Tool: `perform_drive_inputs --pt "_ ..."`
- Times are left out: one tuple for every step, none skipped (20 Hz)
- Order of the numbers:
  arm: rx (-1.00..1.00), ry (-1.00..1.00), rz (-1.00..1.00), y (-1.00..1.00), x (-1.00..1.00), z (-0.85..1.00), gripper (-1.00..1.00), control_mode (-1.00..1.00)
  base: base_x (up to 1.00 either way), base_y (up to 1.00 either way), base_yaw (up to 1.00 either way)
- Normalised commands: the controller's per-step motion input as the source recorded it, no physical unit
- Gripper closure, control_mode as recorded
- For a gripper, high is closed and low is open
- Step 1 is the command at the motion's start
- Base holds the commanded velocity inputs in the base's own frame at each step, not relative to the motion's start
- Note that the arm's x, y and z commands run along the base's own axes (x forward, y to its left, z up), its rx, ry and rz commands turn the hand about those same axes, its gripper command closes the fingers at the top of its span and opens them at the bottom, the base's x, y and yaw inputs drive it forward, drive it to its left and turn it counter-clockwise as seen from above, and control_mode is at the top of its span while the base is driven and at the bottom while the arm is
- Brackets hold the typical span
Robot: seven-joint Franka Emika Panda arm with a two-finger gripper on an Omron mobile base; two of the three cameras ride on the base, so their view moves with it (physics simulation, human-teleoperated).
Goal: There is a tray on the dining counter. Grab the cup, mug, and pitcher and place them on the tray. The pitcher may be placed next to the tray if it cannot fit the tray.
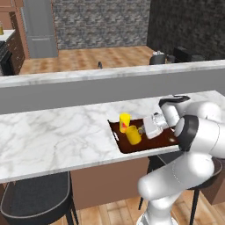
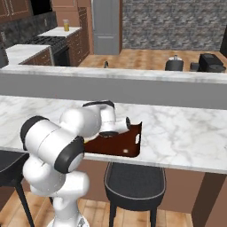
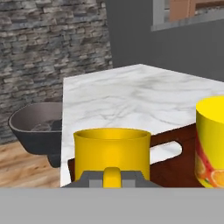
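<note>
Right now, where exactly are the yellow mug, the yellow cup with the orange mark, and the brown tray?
mug [image 3: 112, 148]: hand view, front of its yellow wall, above the handle.
cup [image 1: 125, 121]: left base view, its upright side.
tray [image 2: 134, 140]: right base view, right end wall by the handle slot.

The mug [image 3: 112, 151] sits at 6 o'clock, its handle clamped by the gripper [image 3: 111, 177]. The cup [image 3: 211, 142] stands at 3 o'clock on the tray [image 3: 175, 164].
</note>
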Motion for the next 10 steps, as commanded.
perform_drive_inputs --pt "0.02 -0.01 0.04 0.09 0.09 0.0 1.0 -1.0 0.0 0.0 0.0" --pt "0.03 0.0 0.03 0.12 0.12 0.0 1.0 -1.0 0.0 0.0 0.0" --pt "0.02 0.0 0.03 0.14 0.11 0.0 1.0 -1.0 0.0 0.0 0.0" --pt "0.02 0.0 0.04 0.15 0.12 -0.01 1.0 -1.0 0.0 0.0 0.0" --pt "0.0 0.0 0.03 0.19 0.19 -0.05 1.0 -1.0 0.0 0.0 0.0" --pt "0.0 0.0 0.03 0.16 0.24 -0.07 1.0 -1.0 0.0 0.0 0.0" --pt "0.0 0.0 0.03 0.16 0.21 -0.08 1.0 -1.0 0.0 0.0 0.0" --pt "0.0 0.0 0.03 0.18 0.21 -0.14 1.0 -1.0 0.0 0.0 0.0" --pt "0.0 0.0 0.03 0.19 0.25 -0.21 1.0 -1.0 0.0 0.0 0.0" --pt "0.0 0.0 0.01 0.17 0.35 -0.25 1.0 -1.0 0.0 0.0 0.0"
